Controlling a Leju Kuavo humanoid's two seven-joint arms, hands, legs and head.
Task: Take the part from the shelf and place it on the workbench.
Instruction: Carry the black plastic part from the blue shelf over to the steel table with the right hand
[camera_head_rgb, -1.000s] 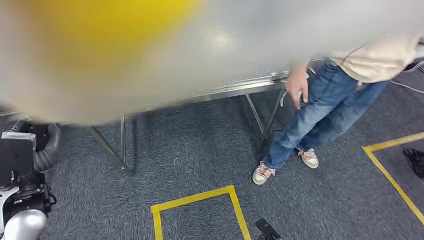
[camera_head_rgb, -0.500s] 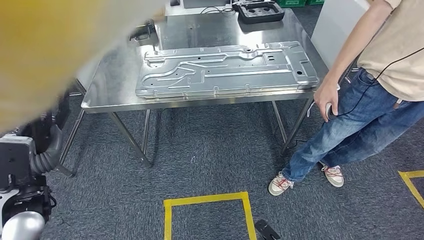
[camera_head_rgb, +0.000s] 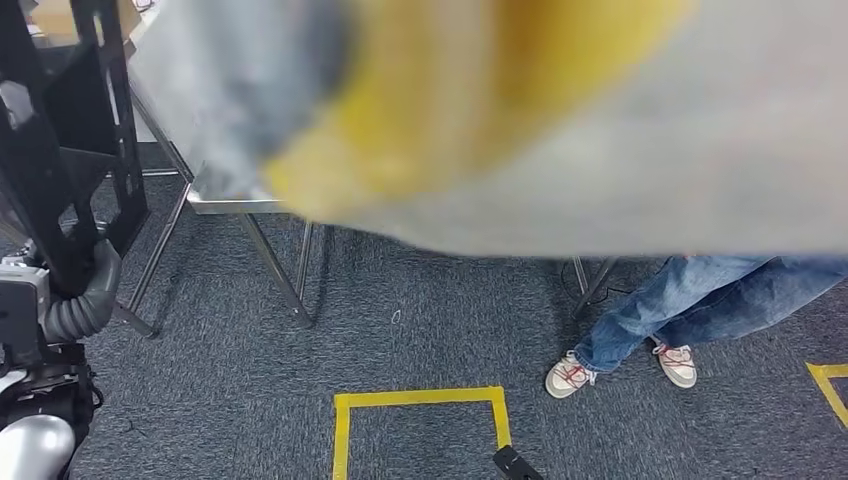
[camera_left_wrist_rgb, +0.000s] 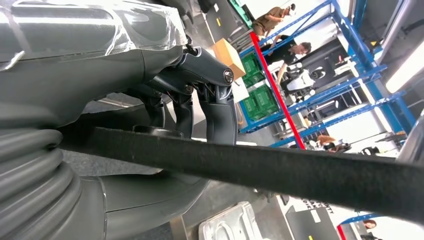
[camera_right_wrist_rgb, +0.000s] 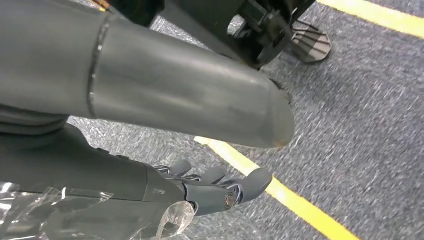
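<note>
Beside the workbench (camera_head_rgb: 228, 204) at its left corner, my left hand (camera_left_wrist_rgb: 200, 102) clamps its fingers on the black frame part (camera_head_rgb: 62, 150); right hand (camera_right_wrist_rgb: 212, 191) hangs empty, fingers loose. I'd clear the edge before lowering.

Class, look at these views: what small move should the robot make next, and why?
Probably move the black frame part sideways over the steel workbench before lowering it. The left hand grips the part's dark edge, and the frame stands beside the bench corner, not above it. A blurred grey-and-yellow shape hides the benchtop.
</note>
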